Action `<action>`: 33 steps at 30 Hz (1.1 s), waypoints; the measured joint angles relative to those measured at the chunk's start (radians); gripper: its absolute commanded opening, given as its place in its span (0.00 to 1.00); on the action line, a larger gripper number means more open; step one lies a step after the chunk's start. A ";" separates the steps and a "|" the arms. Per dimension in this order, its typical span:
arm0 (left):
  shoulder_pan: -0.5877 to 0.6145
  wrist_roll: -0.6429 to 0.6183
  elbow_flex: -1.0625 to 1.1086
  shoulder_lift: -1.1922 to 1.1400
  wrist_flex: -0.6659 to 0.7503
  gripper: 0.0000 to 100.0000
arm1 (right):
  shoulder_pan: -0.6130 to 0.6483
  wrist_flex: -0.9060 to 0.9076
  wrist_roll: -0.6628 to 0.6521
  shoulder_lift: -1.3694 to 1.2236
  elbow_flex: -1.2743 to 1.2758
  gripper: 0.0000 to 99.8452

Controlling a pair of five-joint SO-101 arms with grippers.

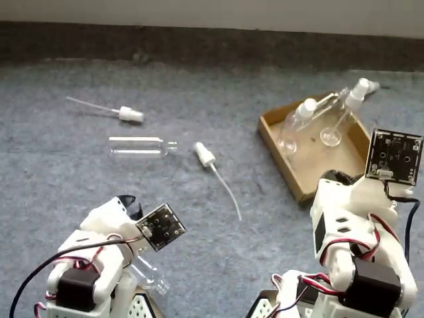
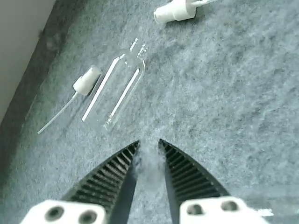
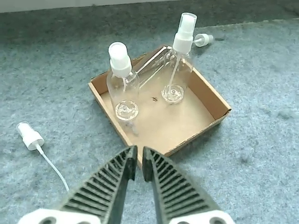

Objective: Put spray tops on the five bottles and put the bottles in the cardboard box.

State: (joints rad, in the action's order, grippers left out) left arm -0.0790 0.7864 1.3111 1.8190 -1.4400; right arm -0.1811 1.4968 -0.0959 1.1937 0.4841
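Clear bottle [image 2: 114,91] lies beyond my left gripper [image 2: 148,147], the nearer, axis apparently along the tabletop's [image 1: 53,192] far edge; jaws narrowly parted, empty.

Mottled grey carpet [image 1: 199,225], brown cardboard box [image 3: 196,132], transparent colourless bottles [image 2: 117,91], white spray tops [image 2: 174,11]

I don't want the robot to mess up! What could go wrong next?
The empty bottle lies on its side, so it might roll when pinched. The spray top has a long thin tube that could bend or miss the narrow neck. Two bottles stand in the box; another could knock them over.
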 measured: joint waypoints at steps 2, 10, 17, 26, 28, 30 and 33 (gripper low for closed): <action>-0.002 0.000 0.072 0.000 0.084 0.00 | 0.000 0.000 0.000 0.026 0.029 0.01; -0.005 -0.173 0.199 -0.009 0.351 0.00 | 0.000 0.000 0.000 0.107 0.084 0.01; -0.006 -0.264 0.315 -0.009 0.514 0.00 | 0.000 0.000 0.000 0.117 0.132 0.01; -0.006 -0.269 0.362 -0.011 0.779 0.00 | 0.000 0.000 0.000 0.117 0.141 0.01; -0.006 -0.269 0.362 -0.011 0.795 0.00 | 0.000 0.000 0.000 0.117 0.141 0.01; -0.006 -0.270 0.362 -0.011 0.796 0.00 | 0.000 0.000 0.000 0.117 0.141 0.01; -0.006 -0.270 0.361 -0.011 0.724 0.00 | 0.000 0.000 0.000 0.117 0.141 0.01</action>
State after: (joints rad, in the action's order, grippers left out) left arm -0.0852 0.5163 1.6717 1.8082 -0.7158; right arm -0.1811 1.4968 -0.0959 1.3103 0.6252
